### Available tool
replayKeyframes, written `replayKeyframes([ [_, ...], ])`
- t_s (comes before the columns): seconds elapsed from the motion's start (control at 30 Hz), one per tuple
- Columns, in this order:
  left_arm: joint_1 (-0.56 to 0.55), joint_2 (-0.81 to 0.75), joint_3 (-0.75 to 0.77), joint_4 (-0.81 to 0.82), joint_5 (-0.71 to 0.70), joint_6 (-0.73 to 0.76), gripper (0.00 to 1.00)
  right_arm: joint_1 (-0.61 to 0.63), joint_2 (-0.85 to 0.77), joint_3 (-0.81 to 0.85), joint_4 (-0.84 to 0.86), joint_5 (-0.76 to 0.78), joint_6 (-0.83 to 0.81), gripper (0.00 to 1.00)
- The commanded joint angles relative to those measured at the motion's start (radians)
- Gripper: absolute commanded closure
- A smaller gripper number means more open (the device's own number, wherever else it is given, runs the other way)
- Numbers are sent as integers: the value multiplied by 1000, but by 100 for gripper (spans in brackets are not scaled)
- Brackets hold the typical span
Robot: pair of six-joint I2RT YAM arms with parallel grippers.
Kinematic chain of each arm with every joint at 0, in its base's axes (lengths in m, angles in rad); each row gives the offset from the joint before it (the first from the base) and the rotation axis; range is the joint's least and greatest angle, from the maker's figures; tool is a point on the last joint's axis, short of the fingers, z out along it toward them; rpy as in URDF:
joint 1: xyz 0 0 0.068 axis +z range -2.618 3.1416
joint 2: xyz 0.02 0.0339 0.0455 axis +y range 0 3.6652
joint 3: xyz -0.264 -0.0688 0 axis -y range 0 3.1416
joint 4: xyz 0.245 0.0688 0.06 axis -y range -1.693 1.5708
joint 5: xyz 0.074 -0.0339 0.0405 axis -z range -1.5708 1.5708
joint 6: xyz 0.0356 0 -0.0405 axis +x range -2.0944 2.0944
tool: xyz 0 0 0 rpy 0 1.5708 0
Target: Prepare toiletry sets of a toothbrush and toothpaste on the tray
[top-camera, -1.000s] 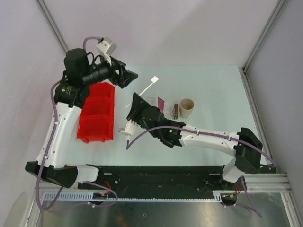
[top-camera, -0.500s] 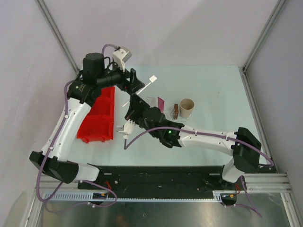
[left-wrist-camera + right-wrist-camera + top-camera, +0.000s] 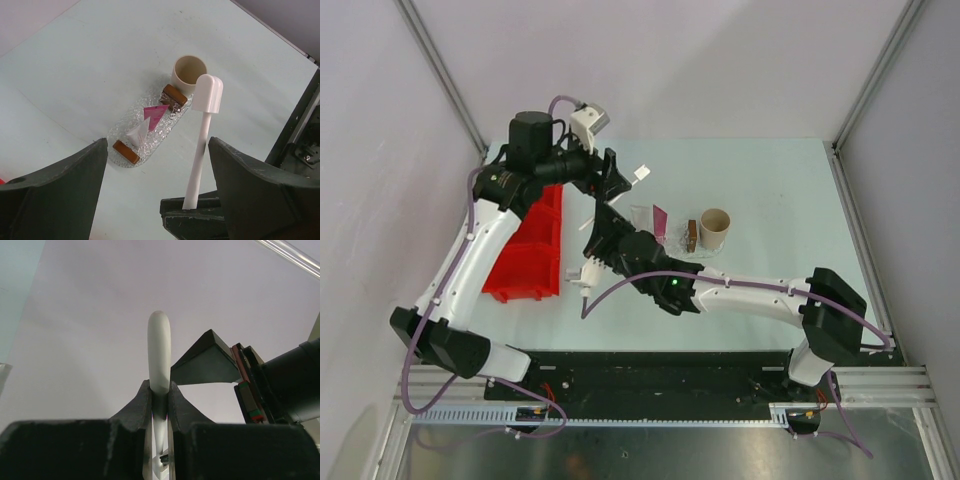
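My right gripper (image 3: 597, 222) (image 3: 159, 387) is shut on the handle of the white toothbrush (image 3: 641, 172) (image 3: 201, 145) (image 3: 159, 345) and holds it up above the table. My left gripper (image 3: 613, 178) (image 3: 157, 165) is open, its fingers either side of the shaft, which stands nearer the right finger without touching. The clear tray (image 3: 675, 240) (image 3: 165, 131) lies below with a brown block (image 3: 174, 96) at each end. On the tray lie the toothpaste tubes, one white (image 3: 137, 135) and one pink (image 3: 156, 114).
A tan paper cup (image 3: 714, 229) (image 3: 189, 72) stands just past the tray's right end. A red divided bin (image 3: 530, 252) sits on the left under the left arm. The right forearm (image 3: 740, 290) stretches across the table's front half.
The left arm has come down a little, and its open jaws now flank the raised toothbrush. The right gripper has held the toothbrush almost still.
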Motion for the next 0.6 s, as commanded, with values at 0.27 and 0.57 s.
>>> replayKeyframes([
  [0.27,-24,-41,27,-1,62,78,16,-4,0,-16,92,21,-622,100],
  [0.57,-72,-8,-4,-5,11,110,18,-8,-5,-16,103,13,-636,100],
])
